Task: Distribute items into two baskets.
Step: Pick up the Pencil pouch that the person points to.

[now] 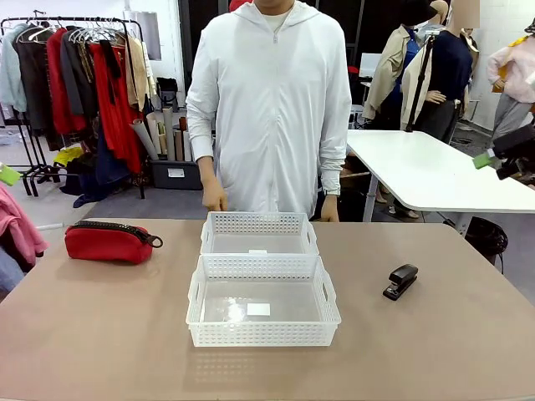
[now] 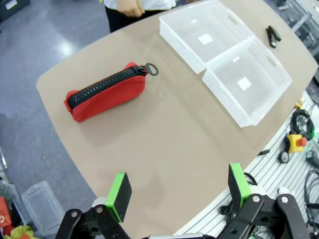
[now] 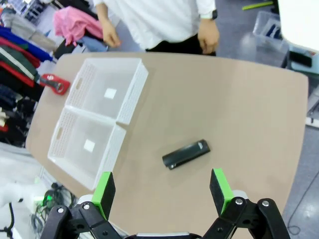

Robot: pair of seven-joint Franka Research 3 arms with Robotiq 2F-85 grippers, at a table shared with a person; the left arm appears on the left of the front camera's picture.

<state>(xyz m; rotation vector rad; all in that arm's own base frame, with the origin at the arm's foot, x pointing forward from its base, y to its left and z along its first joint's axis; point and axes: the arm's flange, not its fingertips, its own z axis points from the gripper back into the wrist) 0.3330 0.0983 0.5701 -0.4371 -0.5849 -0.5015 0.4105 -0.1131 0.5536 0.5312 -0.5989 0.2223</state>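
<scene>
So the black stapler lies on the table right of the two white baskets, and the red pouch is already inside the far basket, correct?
Not quite. The red pouch lies on the table, left of the near basket and the far basket, inside neither; the front view shows it. The black stapler is indeed on the table right of them.

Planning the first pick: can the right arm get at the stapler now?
Probably yes: the stapler lies alone on the table, apart from the baskets, and the right gripper faces it, fingers open, nothing between.
</scene>
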